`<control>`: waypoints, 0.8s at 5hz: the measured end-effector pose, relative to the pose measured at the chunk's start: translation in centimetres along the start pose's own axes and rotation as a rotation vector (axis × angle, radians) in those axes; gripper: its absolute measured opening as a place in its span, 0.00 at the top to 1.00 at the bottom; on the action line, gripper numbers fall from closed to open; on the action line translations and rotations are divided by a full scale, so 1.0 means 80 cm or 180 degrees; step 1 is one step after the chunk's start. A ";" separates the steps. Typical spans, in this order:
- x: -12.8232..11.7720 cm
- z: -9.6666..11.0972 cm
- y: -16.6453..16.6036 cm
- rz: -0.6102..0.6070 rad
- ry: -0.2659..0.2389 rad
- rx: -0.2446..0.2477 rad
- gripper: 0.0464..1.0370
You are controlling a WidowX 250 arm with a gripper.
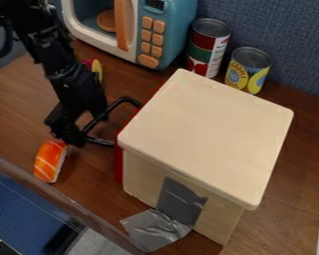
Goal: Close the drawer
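Note:
The black gripper (79, 122) hangs low at the left of the pale wooden box (209, 137), beside the drawer's black loop handle (125, 99). Whether it touches the handle I cannot tell. Only a thin edge of the red drawer front (119, 167) shows, close along the box's left side. The box's top hides most of that front, and any small gap behind it cannot be made out.
An orange sushi toy (50, 160) lies just below the gripper. A toy microwave (159, 30) and two cans, one red and green (207, 47), one yellow (247, 69), stand behind. Grey tape (155, 231) joins the box's lower side to the table (89, 187).

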State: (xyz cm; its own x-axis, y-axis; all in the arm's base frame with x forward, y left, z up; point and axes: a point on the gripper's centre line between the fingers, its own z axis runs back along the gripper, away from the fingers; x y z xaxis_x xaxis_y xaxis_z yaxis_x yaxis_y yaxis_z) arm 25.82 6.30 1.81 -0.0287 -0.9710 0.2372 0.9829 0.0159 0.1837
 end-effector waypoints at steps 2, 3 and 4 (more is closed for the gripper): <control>0.018 0.007 0.002 -0.0009 -0.0074 0.0041 0.04; 0.022 0.009 0.003 0.0020 -0.0160 0.0012 0.04; 0.018 0.014 0.003 0.0046 -0.0173 -0.0011 0.04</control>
State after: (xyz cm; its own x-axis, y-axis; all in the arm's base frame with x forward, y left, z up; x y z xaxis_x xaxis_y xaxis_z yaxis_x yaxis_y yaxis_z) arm 25.79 5.20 3.22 -0.0242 -0.9564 0.2912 0.9839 0.0288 0.1766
